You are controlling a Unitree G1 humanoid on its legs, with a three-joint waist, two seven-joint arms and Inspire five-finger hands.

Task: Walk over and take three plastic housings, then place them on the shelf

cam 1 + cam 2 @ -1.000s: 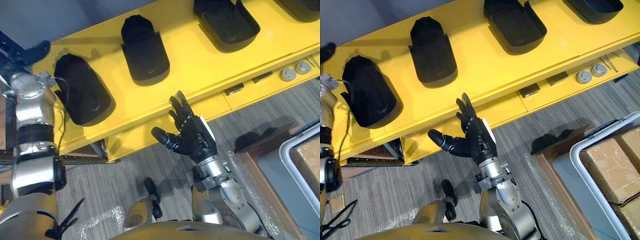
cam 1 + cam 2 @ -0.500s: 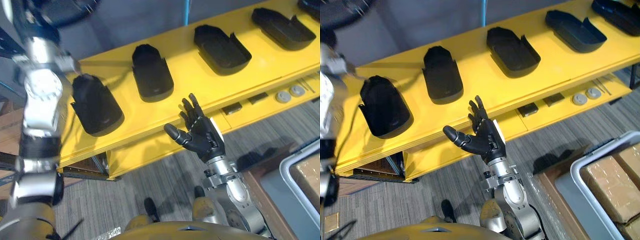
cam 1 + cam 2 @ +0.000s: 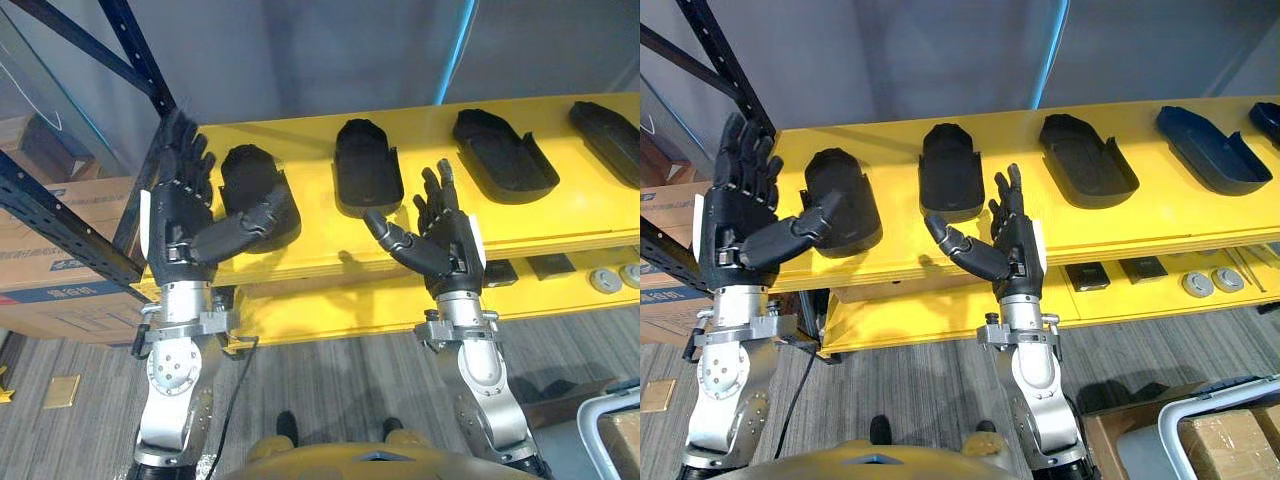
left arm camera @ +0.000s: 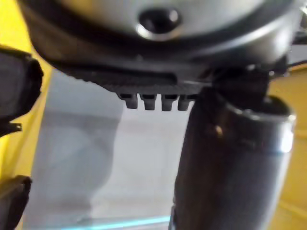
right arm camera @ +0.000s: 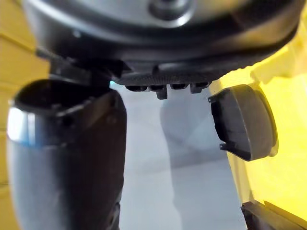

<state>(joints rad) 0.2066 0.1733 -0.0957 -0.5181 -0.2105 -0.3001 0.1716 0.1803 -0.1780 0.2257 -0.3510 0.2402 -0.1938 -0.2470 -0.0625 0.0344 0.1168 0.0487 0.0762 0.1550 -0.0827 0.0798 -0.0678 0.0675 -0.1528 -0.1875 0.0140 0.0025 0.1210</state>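
Black plastic housings lie in a row on the yellow shelf [image 3: 560,215], well apart from each other. The leftmost housing [image 3: 255,195] is near the shelf's left end and the 2nd housing [image 3: 367,165] is toward the middle. The 3rd housing [image 3: 503,155] and 4th housing [image 3: 610,125] run on toward the right end.

Change over the last 1 s: the camera has tilted up, so the whole scene has shifted. That is not a move of the housings. The real change is the left arm. 1 s ago it was stretched out by the shelf's left end beside the leftmost housing. Now the left hand [image 3: 180,215] is drawn back and held up on the near side of that end, fingers straight and spread, thumb out, nothing in it. The thumb crosses the leftmost housing in view; I judge it nearer the camera and not touching.

The right hand [image 3: 445,240] is as before, raised before the front edge between the 2nd and 3rd housings, fingers straight, thumb out, empty.

Reading: the leftmost housing is set down and released, lying flat and inside the front edge. With both hands empty, I judge the placing step finished or nearly so. Whether exactly 3 of these belong to this run cannot be told. Risk looks low, since both hands are off the shelf top.
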